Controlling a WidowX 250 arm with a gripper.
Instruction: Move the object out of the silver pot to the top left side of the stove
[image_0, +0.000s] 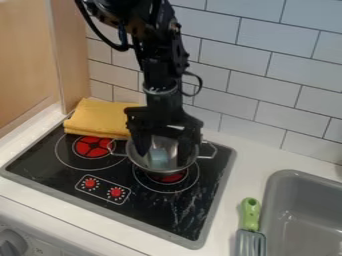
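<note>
Well, the blue object (159, 157) sits between the spread claw's (162, 158) fingers.

No lettering or numerals are legible to me. On the stove (157, 214), near its front edge, I see a white-outlined control panel (101, 189) bearing two red dial symbols ringed by pale ticks. Marks beside the gray knob (12, 242) are too small to read.
</note>
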